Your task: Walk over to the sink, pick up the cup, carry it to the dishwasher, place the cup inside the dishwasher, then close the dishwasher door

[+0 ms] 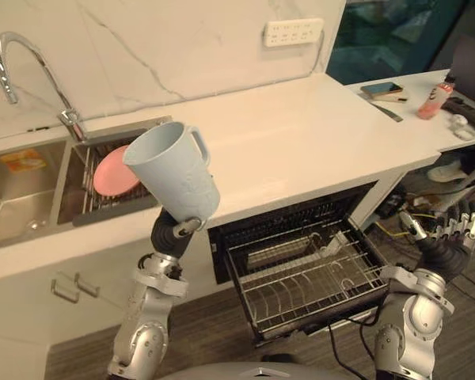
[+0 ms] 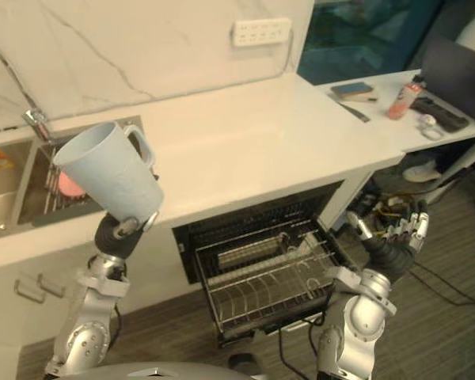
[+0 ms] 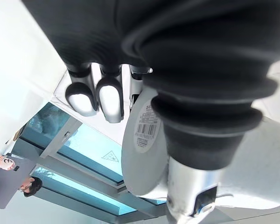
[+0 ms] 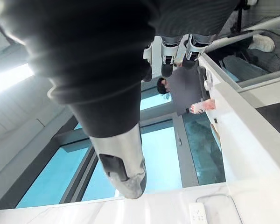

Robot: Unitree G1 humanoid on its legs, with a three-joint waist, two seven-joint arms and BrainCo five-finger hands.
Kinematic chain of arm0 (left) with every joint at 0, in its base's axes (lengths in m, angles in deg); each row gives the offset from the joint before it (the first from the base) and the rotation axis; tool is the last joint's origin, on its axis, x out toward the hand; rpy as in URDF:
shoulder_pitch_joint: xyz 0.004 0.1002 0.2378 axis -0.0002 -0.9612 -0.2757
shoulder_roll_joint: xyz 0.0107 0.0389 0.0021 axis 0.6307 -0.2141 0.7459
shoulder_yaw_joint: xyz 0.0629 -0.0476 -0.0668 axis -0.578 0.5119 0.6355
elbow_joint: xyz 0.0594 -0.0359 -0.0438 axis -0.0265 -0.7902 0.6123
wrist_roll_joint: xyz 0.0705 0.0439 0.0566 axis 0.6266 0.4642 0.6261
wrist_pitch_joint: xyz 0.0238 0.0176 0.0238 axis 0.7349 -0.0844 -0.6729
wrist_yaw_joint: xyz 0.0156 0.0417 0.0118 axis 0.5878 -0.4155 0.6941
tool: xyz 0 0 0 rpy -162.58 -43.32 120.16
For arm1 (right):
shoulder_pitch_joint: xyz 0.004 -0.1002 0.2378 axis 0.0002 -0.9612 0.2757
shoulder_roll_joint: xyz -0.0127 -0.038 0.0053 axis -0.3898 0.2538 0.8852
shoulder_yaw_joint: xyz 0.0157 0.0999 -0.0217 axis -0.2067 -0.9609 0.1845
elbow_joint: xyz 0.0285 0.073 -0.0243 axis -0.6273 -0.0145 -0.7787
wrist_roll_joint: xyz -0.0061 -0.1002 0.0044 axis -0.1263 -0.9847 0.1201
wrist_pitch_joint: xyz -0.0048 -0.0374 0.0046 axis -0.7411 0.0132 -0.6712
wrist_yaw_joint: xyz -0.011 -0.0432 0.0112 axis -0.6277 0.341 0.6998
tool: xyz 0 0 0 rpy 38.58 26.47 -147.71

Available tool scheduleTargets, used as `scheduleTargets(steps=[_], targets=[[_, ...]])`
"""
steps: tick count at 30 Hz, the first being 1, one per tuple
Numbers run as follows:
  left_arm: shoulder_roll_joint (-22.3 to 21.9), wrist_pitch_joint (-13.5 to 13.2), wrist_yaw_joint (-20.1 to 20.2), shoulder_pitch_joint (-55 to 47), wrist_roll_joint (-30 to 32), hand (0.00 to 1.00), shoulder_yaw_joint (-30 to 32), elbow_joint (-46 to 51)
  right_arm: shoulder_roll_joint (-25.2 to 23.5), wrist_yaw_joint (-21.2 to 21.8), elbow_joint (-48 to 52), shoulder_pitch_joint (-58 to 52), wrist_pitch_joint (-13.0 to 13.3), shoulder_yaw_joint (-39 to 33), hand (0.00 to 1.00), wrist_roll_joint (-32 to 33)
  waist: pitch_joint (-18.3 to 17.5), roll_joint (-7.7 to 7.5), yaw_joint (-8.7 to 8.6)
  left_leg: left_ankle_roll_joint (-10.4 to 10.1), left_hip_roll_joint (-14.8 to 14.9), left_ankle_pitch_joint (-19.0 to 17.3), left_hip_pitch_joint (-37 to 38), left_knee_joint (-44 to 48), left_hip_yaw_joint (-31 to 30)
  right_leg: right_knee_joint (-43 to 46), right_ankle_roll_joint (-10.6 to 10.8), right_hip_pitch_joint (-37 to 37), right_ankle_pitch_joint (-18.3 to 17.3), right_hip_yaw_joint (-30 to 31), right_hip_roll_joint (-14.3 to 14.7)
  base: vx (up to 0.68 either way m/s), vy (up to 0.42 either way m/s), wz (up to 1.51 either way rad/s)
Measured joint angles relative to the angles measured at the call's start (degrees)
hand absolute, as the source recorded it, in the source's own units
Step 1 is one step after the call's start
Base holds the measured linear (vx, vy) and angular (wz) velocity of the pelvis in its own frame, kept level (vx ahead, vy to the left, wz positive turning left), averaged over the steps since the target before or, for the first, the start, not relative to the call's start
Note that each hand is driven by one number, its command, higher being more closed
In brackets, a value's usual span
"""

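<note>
Right above the left hand (image 1: 174, 231), clamped by its base in curled fingers and thumb: pale blue plastic cup (image 1: 172, 169) with a side handle, mouth tipped up and away toward the stainless steel sink (image 1: 24, 210) beyond the hand. Probably gripped low like that to keep fingers clear of rim and handle for the set-down. Well off the counter, so looks like the carrying stage. Down between the two hands: black under-counter dishwasher (image 1: 289, 223) wide open, wire rack (image 1: 301, 277) pulled out and waiting. Off past the rack, right hand (image 1: 451, 229) raised with fingers straight and spread, holding nothing, likely free for the door. Stuck on the cup's underside, beside the left hand's fingers: white barcode sticker (image 3: 144, 127), print too small to make out.
</note>
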Motion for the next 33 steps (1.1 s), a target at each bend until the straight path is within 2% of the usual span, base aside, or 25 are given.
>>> scheduleTargets(steps=[2, 6, 8, 9, 10, 11, 12, 13, 14, 15, 17, 18, 19, 21, 25, 30, 33], targets=[[0.5, 0.28, -0.35, 0.12, 0.0, 1.0, -0.38, 0.0, -0.56, -0.41, 0.75, 0.61, -0.29, -0.16, 0.0, -0.32, -0.05, -0.33, -0.21, 0.22, -0.69, -0.08, 0.53, 0.04, 0.74, -1.21, 0.91, 0.49, 1.52, 0.83, -0.54, 0.03, 0.149, -0.3], [0.82, 1.46, -0.66, 0.94, 0.08, 1.0, -0.85, 0.01, -1.8, -0.66, 2.51, 0.85, -2.38, 1.39, 0.0, -2.19, 0.27, -0.53, -0.69, 3.32, -1.19, -1.96, 1.63, -0.05, 5.46, -1.32, 2.95, -1.46, 4.43, 3.25, -0.4, -0.03, 0.125, -0.62], [1.24, 1.47, -1.38, 1.51, 0.2, 1.0, -0.28, -0.05, -2.6, 0.8, 3.18, 1.25, -2.43, 2.76, 0.0, -2.07, 0.8, -1.08, -0.57, 4.15, -1.7, -2.47, 1.52, 0.88, 8.42, -0.59, 3.69, -3.48, 6.56, -0.15, -0.62, -0.16, 0.084, -0.98], [1.17, 1.42, -1.74, 2.31, 0.54, 1.0, 0.11, -0.08, -2.61, 2.75, 3.07, 1.91, -3.1, 3.01, 0.0, -1.51, 1.55, -0.05, -0.07, 4.94, -0.77, -2.86, 1.08, 1.71, 9.99, -2.43, 4.82, -4.39, 10.48, -3.71, 0.07, -0.19, 0.059, -1.11], [0.87, 1.34, -1.52, 3.57, 0.95, 1.0, 1.23, -0.36, -2.41, 4.37, 2.98, 2.71, -3.93, 3.47, 0.0, -0.69, 3.11, 0.67, 0.0, 5.62, -0.37, -2.79, 1.63, 0.92, 11.78, 4.36, 0.25, -4.91, 6.65, -9.04, -1.59, -0.22, 0.071, -0.87], [0.89, 1.32, -1.5, 3.94, 1.19, 1.0, 1.83, -0.77, -2.3, 5.14, 2.82, 2.59, -4.28, 3.82, 0.0, 0.08, 3.4, 0.49, -0.14, 5.89, -0.58, -2.72, 1.86, 1.06, 12.37, 9.43, -1.94, -5.2, 3.37, -11.26, -3.21, -0.2, 0.073, -0.64], [0.93, 0.82, -1.6, 3.49, 1.59, 1.0, 2.64, -1.47, -2.19, 7.75, 2.28, 2.54, -5.64, 5.15, 0.0, 1.31, 3.51, 0.93, -0.09, 6.19, -0.05, -2.92, 1.98, 1.2, 13.8, 15.26, -2.07, -4.36, -1.24, -13.84, -4.82, -0.21, 0.071, -0.6], [0.95, 0.48, -1.74, 3.2, 2.15, 1.0, 3.78, -1.52, -1.89, 10.36, 2.26, 2.57, -6.43, 7.19, 0.0, 1.47, 3.62, 1.39, 0.63, 6.01, 0.78, -2.92, 1.91, 1.27, 15.39, 16.13, -0.66, -2.27, -3.85, -15.29, -5.38, -0.14, 0.027, -0.68], [0.99, -0.08, -2.02, 3.21, 2.73, 1.0, 4.14, -1.51, -1.74, 11.99, 2.26, 2.62, -6.64, 8.12, 0.0, 1.95, 3.55, 1.3, 0.91, 5.79, 1.01, -2.8, 1.63, 1.26, 16.17, 15.2, -0.15, -1.07, -4.58, -15.77, -5.49, -0.11, -0.038, -0.71], [1.23, -1.34, -3.21, 3.32, 3.76, 1.0, 4.24, -1.51, -1.44, 14.54, 2.26, 2.98, -7.22, 10.88, 0.0, 2.82, 2.95, 0.49, 1.5, 5.28, 1.1, -2.59, 0.73, 1.39, 16.99, 11.35, 0.29, 1.12, -4.98, -15.81, -5.54, -0.05, -0.106, -0.63], [1.52, -1.89, -6.34, 4.04, 6.45, 1.0, 4.23, -1.64, -0.88, 18.66, 2.27, 3.94, -7.95, 15.2, 0.0, 3.56, 2.15, -1.98, 2.8, 4.47, 0.48, -2.11, -1.5, 2.76, 18.43, 1.48, 1.52, 5.92, 0.06, -15.78, -5.31, -0.04, -0.171, -0.54], [1.69, -2.06, -8.62, 5.0, 8.53, 1.0, 4.25, -2.7, -0.55, 20.91, 2.3, 5.32, -8.32, 17.14, 0.0, 4.24, 2.15, -3.03, 3.1, 3.91, -0.01, -1.76, -2.51, 3.51, 19.04, -5.5, 2.04, 8.45, 0.33, -15.6, -5.14, -0.04, -0.189, -0.27], [1.66, -2.06, -9.53, 5.55, 9.29, 1.0, 4.27, -3.59, -0.34, 21.63, 2.34, 5.96, -8.4, 17.81, 0.0, 4.82, 2.13, -3.19, 3.29, 3.7, -0.15, -1.48, -2.85, 3.64, 19.09, -7.14, 2.18, 9.01, 0.42, -15.71, -5.06, -0.05, -0.227, -0.18], [0.03, -1.98, -13.41, 6.01, 13.89, 1.0, 3.65, -5.12, 1.49, 24.56, 2.4, 6.91, -9.6, 18.77, 0.0, 7.79, 2.0, -2.07, 3.3, 2.82, 0.66, -0.89, -2.64, 3.63, 18.55, -8.34, 2.36, 9.78, 0.54, -15.64, -3.94, -0.07, -0.192, -0.05], [-0.09, -3.36, -18.68, 6.38, 21.28, 1.0, 3.53, -5.13, 2.73, 27.58, 3.16, 6.82, -10.16, 20.62, 0.0, 11.56, 1.85, -1.94, 2.93, 2.4, 0.73, 1.57, -1.52, -0.04, 17.45, -8.35, 2.64, 9.81, 0.88, -15.5, -3.11, -0.08, -0.082, 0.06], [-0.25, -5.98, -26.35, 6.6, 32.86, 1.0, 1.24, -5.99, 2.06, 29.11, 6.97, 6.75, -10.08, 27.54, 0.0, 13.97, 1.87, -1.94, 3.03, 3.57, -0.71, 5.95, -0.63, -6.25, 16.8, -8.67, 2.26, 8.41, 3.28, -15.63, -3.08, -0.09, 0.018, 0.08], [-0.42, -7.27, -29.35, 6.87, 36.45, 1.0, 0.8, -6.14, 0.72, 29.4, 8.02, 6.81, -9.48, 29.97, 0.0, 15.37, 1.89, -2.01, 2.86, 4.67, -2.42, 7.7, 0.1, -9.29, 15.95, -8.64, 2.18, 8.41, 3.83, -15.75, -4.1, -0.1, 0.094, 0.2]])
